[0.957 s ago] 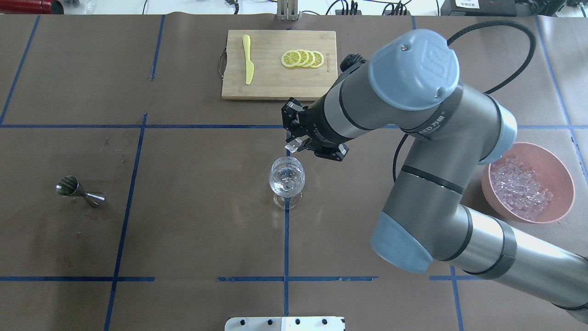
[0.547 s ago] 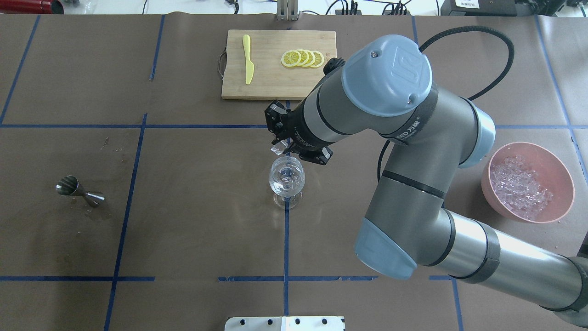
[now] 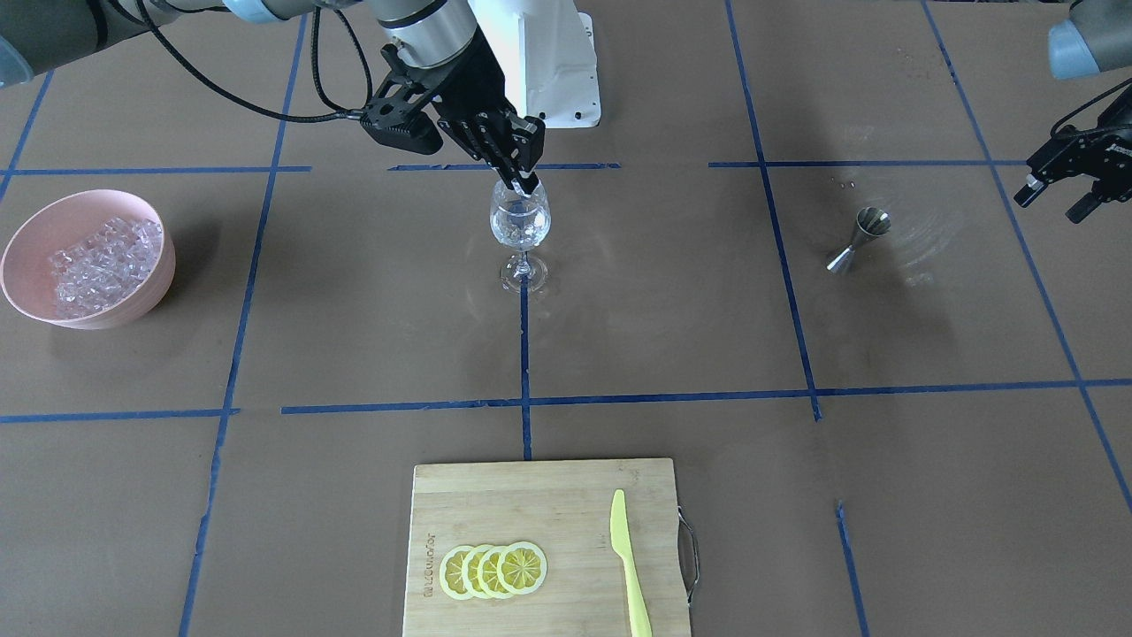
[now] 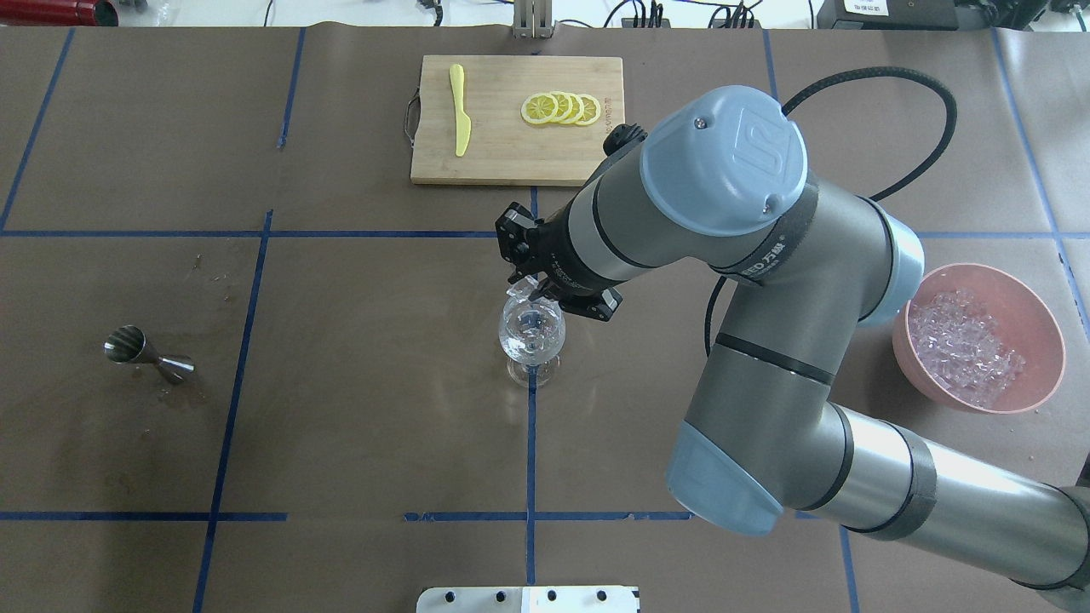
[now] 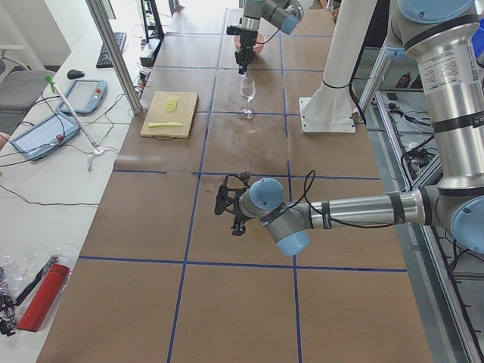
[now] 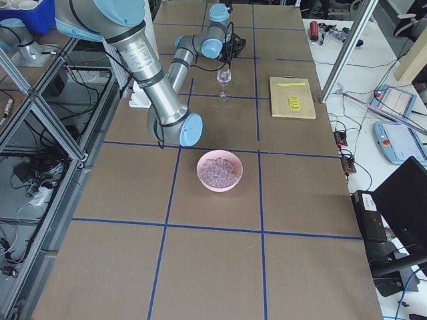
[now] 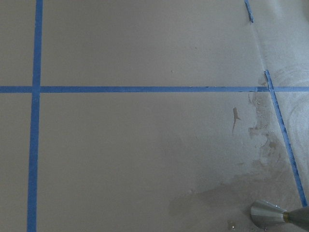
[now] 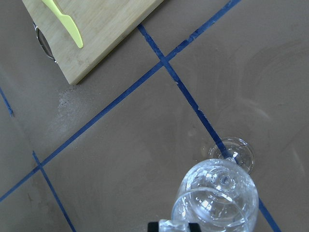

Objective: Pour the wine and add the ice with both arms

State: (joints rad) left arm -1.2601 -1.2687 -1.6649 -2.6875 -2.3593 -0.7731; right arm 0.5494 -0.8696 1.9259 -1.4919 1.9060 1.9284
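The right arm passes the pink bowl of ice and ends over the wine glass. Its wrist view shows the right gripper pinching one cube over the rim. The front and left views show the left gripper with fingers apart.

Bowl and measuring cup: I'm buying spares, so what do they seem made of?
The bowl looks like matte pink plastic, opaque and evenly coloured, though ceramic is possible. The measuring cup looks like polished metal, probably steel: silvery with bright reflections.
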